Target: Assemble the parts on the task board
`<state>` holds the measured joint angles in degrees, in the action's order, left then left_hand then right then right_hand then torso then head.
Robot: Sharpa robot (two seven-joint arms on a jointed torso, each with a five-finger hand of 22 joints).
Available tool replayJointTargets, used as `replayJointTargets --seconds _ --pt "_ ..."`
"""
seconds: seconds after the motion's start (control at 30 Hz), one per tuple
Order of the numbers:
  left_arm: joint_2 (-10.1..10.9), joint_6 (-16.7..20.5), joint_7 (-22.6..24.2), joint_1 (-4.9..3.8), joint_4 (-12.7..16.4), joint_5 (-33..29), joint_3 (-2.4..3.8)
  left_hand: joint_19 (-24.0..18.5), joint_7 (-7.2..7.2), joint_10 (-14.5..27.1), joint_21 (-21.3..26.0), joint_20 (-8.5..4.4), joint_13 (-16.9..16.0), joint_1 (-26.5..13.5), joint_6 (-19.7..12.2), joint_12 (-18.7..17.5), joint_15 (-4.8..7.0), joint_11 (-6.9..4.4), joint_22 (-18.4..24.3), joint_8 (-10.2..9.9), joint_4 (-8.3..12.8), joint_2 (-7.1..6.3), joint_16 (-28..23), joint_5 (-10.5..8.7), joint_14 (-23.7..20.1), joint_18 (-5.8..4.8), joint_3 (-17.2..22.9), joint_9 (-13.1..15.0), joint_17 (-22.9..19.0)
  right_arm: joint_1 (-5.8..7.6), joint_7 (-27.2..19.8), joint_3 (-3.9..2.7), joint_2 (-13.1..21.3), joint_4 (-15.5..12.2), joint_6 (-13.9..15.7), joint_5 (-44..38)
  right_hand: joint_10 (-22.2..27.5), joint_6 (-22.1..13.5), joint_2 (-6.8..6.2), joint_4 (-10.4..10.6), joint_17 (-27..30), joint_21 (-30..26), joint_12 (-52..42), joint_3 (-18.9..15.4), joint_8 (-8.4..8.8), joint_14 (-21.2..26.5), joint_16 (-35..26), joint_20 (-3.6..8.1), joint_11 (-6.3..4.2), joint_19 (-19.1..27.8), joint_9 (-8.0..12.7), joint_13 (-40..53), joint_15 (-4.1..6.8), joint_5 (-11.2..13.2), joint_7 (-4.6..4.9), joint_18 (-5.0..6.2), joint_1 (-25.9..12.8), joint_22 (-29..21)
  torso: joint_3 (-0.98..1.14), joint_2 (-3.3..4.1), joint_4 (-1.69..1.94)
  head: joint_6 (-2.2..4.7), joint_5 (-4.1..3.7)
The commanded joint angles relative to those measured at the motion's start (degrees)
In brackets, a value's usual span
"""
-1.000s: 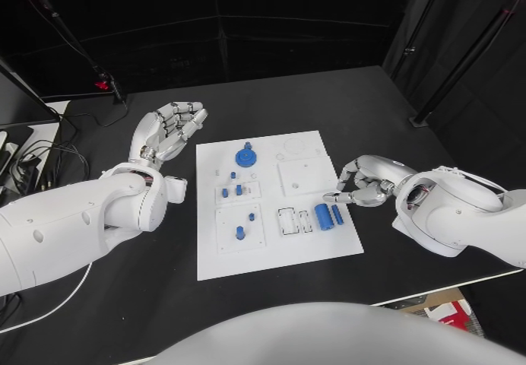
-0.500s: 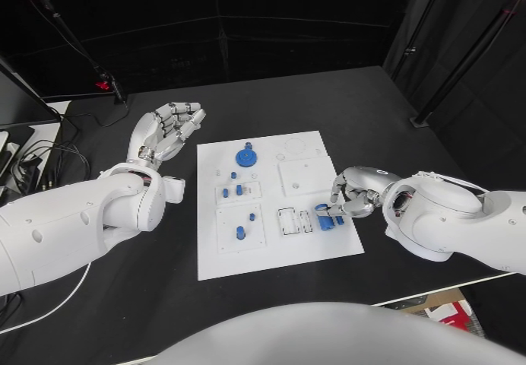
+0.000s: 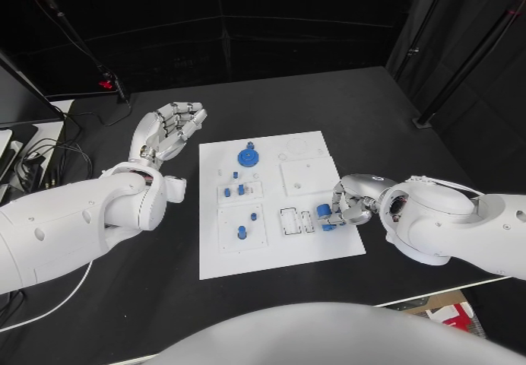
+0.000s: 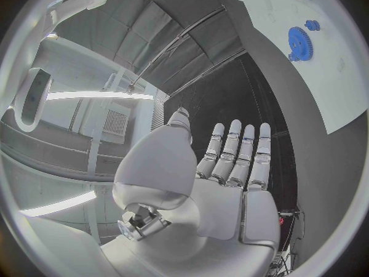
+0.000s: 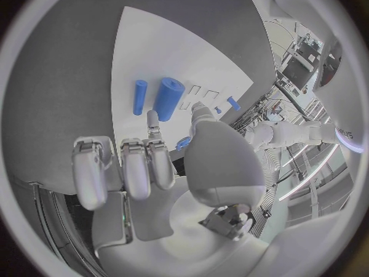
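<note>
Blue cylinder (image 5: 168,97) lies on task board (image 3: 274,258) near its right edge — my right hand (image 3: 349,205) over it, fingers curled, grip unconfirmed. Left hand (image 3: 166,131) spread flat over counter (image 3: 329,99), parked clear — holds nothing.

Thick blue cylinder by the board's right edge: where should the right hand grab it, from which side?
Judging from the pose: the thick blue cylinder lies on its side on the task board, so pinch mid-length across its round flanks, from above. The thin blue peg lies parallel alongside, so keep fingers narrow. The right hand hovers there.
</note>
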<state>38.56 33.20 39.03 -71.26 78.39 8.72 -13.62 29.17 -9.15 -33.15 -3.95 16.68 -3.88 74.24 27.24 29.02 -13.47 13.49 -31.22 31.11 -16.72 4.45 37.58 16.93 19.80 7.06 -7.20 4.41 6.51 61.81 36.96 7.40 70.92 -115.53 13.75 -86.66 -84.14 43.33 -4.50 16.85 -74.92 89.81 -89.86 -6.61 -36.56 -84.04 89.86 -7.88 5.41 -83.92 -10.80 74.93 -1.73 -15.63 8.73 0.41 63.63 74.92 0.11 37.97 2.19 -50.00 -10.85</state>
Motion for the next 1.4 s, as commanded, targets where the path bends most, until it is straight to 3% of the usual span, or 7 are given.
replayJointTargets --seconds 0.03,0.37,0.57,0.77,1.0,1.4 --pt "0.08 -0.45 3.79 -0.07 0.06 0.01 0.06 0.26 -6.77 0.31 -0.25 -0.05 0.08 0.02 -0.38 0.21 0.00 0.10 0.05 0.37 0.03 0.70 0.38 0.35 -0.58 -0.47 -0.34 -0.06 -0.07 0.02 1.46 0.00 -0.26 -0.07 -1.74 -1.74 -5.86 0.49 0.05 0.11 -15.08 0.19 -0.14 0.29 -0.43 -5.96 0.14 0.30 -0.46 -6.08 -0.10 15.07 0.41 0.42 -0.08 -0.41 -0.32 15.08 -0.04 0.01 0.02 0.00 -0.13" --pt "0.04 -0.45 3.70 -0.04 -0.11 0.01 0.06 0.26 -6.77 0.31 -0.24 -0.05 0.08 0.03 -0.38 0.22 0.00 0.10 0.05 0.38 0.03 0.72 0.39 0.37 -0.58 -0.47 -0.34 -0.06 -0.08 -0.02 0.90 -0.01 -1.45 0.74 -1.39 -0.36 -5.86 0.77 1.00 0.06 -15.08 0.19 -0.14 0.62 -0.73 -5.96 0.14 0.38 -0.61 -6.08 -0.27 15.07 0.51 0.65 -0.25 -0.41 -0.63 15.08 -0.05 0.01 0.02 0.00 -0.10" --pt "0.04 -0.48 3.64 -0.04 -0.02 0.01 0.06 0.25 -6.77 0.31 -0.24 -0.05 0.08 0.06 -0.39 0.25 0.00 0.10 0.07 0.41 0.03 0.76 0.42 0.40 -0.59 -0.48 -0.35 -0.07 -0.11 -0.30 0.87 -0.01 -2.39 1.76 -1.82 0.14 -5.86 0.45 1.87 0.00 -15.08 0.19 -0.14 0.88 -0.64 -5.96 0.14 0.43 -0.61 -6.08 -0.26 15.07 0.57 0.68 -0.22 -0.41 -0.51 15.08 0.03 0.04 0.19 0.00 0.37" --pt "0.15 -0.34 3.60 -0.04 -0.04 0.01 0.06 0.17 -6.77 0.31 -0.23 -0.05 0.08 0.08 -0.39 0.28 0.00 0.10 0.15 0.42 0.03 0.79 0.44 0.43 -0.59 -0.48 -0.36 -0.08 -0.13 -0.44 1.13 -0.01 -3.53 2.97 -2.77 0.24 -5.86 0.31 2.57 -0.07 -15.08 0.19 -0.14 1.03 -0.63 -5.96 0.14 0.47 -0.62 -6.08 -0.27 15.07 0.57 0.94 -0.21 -0.41 -0.25 15.08 -0.05 -0.05 -0.02 0.00 0.79" --pt "0.16 -0.40 3.57 -0.04 0.05 0.01 0.06 0.17 -6.77 0.31 -0.23 -0.05 0.08 0.08 -0.39 0.28 0.00 0.10 0.15 0.42 0.03 0.79 0.44 0.43 -0.59 -0.48 -0.36 -0.08 -0.13 -0.65 1.76 -0.01 -4.86 4.22 -4.10 0.28 -5.86 0.06 3.39 -0.25 -15.08 0.19 -0.14 1.27 -0.55 -5.96 0.14 0.46 -0.62 -6.08 -0.27 15.07 0.52 1.01 -0.20 -0.41 1.25 15.08 -0.03 0.02 0.04 0.00 0.65" --pt "0.22 -0.39 3.57 -0.04 0.18 0.01 0.06 0.20 -6.77 0.31 -0.23 -0.05 0.08 0.09 -0.40 0.31 0.00 0.10 0.13 0.45 0.02 0.85 0.47 0.47 -0.61 -0.49 -0.38 -0.09 -0.16 -0.87 1.88 -0.01 -5.72 4.83 -5.23 0.84 -5.86 -0.21 3.35 -0.25 -15.08 0.19 -0.14 1.13 -0.37 -5.96 0.14 0.43 -0.55 -6.08 -0.20 15.07 0.47 1.06 -0.11 -0.41 2.34 15.08 -0.08 0.03 -0.03 0.00 0.53"
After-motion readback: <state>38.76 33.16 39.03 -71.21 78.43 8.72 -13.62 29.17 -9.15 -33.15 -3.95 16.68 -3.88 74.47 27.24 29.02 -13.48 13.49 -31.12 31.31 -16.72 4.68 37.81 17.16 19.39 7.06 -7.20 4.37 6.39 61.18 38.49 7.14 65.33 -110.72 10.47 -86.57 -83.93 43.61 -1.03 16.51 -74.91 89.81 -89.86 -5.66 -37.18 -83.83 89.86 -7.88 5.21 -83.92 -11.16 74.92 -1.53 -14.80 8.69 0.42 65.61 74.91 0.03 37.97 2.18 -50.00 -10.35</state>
